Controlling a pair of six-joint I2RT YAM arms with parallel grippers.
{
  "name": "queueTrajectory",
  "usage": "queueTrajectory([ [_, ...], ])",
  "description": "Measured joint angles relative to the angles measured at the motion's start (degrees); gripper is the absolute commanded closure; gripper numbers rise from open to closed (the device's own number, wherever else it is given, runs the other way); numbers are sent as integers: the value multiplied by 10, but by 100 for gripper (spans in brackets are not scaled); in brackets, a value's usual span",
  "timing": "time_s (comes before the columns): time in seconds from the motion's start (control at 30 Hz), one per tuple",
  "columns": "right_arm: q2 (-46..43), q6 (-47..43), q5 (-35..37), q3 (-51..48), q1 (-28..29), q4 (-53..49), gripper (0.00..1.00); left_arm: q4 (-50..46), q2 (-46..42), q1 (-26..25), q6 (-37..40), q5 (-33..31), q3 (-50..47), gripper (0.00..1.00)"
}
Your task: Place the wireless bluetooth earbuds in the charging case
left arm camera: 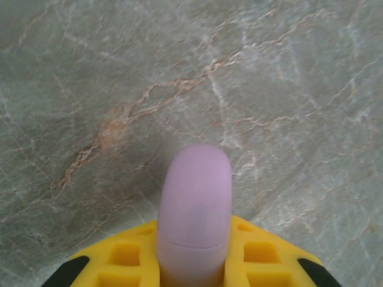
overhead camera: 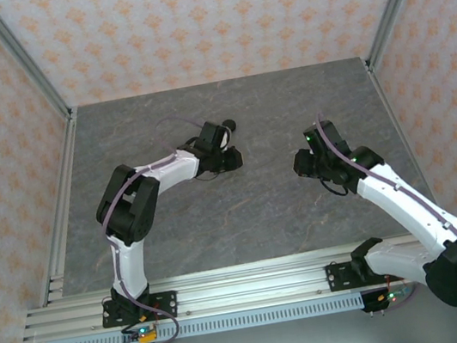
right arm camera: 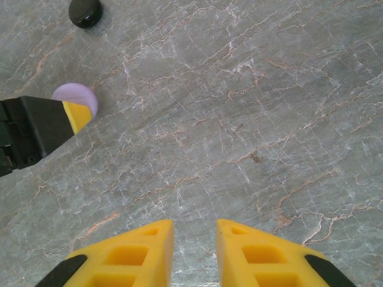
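A closed lavender charging case [left arm camera: 194, 191] stands on edge between the yellow fingers of my left gripper [left arm camera: 193, 233], which is shut on it just above the grey marbled table [left arm camera: 287, 89]. The right wrist view shows the same case [right arm camera: 72, 94] at the left, with a yellow left fingertip [right arm camera: 78, 115] against it. My right gripper [right arm camera: 194, 236] hangs over bare table to the right, its jaws a little apart with nothing between them. From above, the left gripper [overhead camera: 226, 156] and right gripper [overhead camera: 304, 164] face each other mid-table. The earbuds are out of view.
A round black case [right arm camera: 85, 12] lies closed on the table beyond the lavender one, also seen from above as the black case [overhead camera: 228, 124] just behind the left wrist. Patterned walls and metal posts [overhead camera: 18, 48] enclose the table.
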Motion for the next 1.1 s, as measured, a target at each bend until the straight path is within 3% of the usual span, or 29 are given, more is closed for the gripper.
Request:
queueTrajectory([
  [0.27, 6, 0, -2, 0, 0, 0, 74, -2, 9, 3, -18, 3, 0, 83],
  [0.37, 7, 0, -2, 0, 0, 0, 74, -2, 12, 3, -22, 3, 0, 72],
  [0.73, 7, -2, 0, 0, 0, -1, 73, -11, 16, 3, -20, -9, 0, 47],
  [0.87, 7, -3, 8, 0, 0, -1, 72, -19, 3, 3, -9, -38, -7, 40],
  [1.1, 6, -16, 80, -12, 0, 7, 69, -66, -62, 3, 24, -117, -40, 39],
])
